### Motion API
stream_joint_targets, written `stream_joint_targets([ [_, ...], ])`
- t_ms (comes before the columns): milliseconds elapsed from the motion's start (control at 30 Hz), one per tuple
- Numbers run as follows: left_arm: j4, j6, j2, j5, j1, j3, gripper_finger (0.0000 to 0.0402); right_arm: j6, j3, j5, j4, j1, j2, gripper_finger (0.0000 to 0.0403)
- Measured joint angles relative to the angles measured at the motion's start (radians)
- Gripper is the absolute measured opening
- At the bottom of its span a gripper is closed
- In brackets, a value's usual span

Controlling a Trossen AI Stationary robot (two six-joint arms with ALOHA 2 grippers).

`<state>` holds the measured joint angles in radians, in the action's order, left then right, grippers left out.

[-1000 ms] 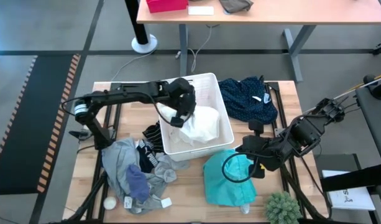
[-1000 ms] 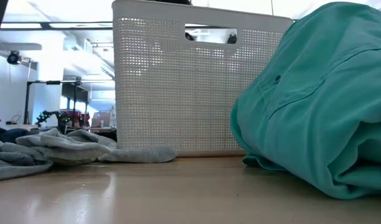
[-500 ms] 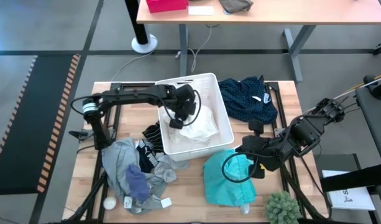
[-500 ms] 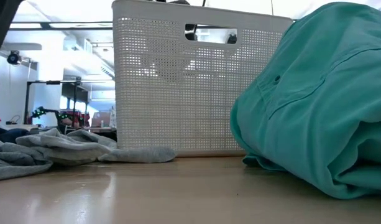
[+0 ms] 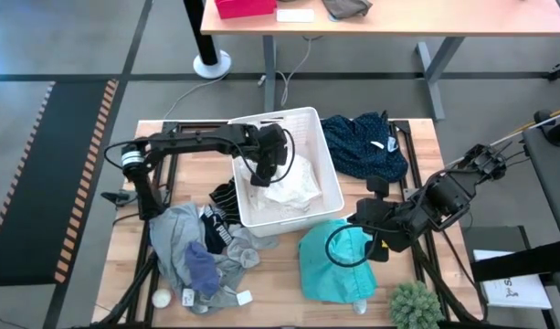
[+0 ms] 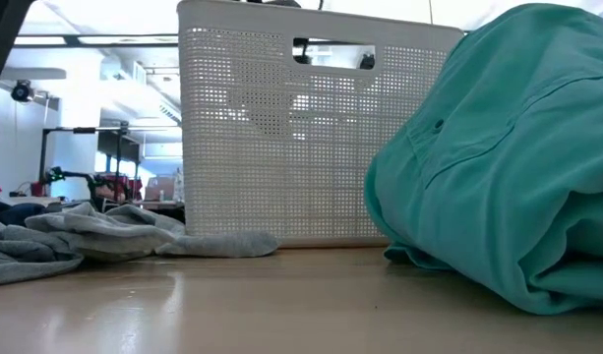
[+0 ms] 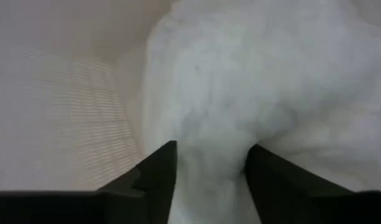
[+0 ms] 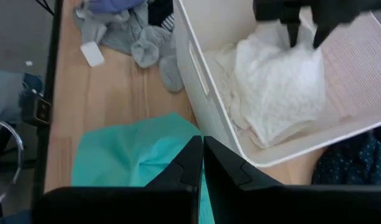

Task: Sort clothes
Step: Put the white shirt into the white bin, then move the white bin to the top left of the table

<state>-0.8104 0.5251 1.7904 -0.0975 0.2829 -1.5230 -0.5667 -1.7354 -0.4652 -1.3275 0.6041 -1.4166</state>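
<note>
White perforated plastic basket (image 5: 330, 155): stands at the middle of the wooden slatted table (image 5: 280, 274), its mesh wall filling the low view beside the teal garment.

White crumpled fabric garment (image 5: 293, 183): lies inside the basket, heaped toward the side nearer the right arm.

Left gripper (image 5: 261, 174): reaches into the basket from the left side of the table, directly over the white garment. In the left wrist view the two dark fingers (image 7: 159, 177) stand parted, with white cloth bulging up between them; whether the cloth is pinched or merely lying in the gap cannot be told.

Right gripper (image 8: 202, 158): hovers over the right part of the table, above the teal garment's edge. Its two dark fingers are pressed together with nothing between them.

Teal folded fabric garment (image 5: 339, 265): lies on the table just beside the basket's near corner, under the right arm.

Navy fabric garment with small dots (image 5: 366, 146): lies at the far right of the table, touching the basket's outer wall.

Grey rumpled fabric garment (image 5: 174, 242): spread at the near left of the table, with a blue fabric piece (image 5: 204, 268) lying on it.

Dark striped socks (image 5: 223, 196): lie against the basket's left wall, between the basket and the grey garment.
</note>
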Motion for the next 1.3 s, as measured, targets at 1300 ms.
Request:
stream_joint_targets([
  [1300,-0.003,-0.141,-0.148,0.069,0.414,0.001,0.0139,-0.075,0.205,0.001,0.138,-0.064,-0.042,0.0],
])
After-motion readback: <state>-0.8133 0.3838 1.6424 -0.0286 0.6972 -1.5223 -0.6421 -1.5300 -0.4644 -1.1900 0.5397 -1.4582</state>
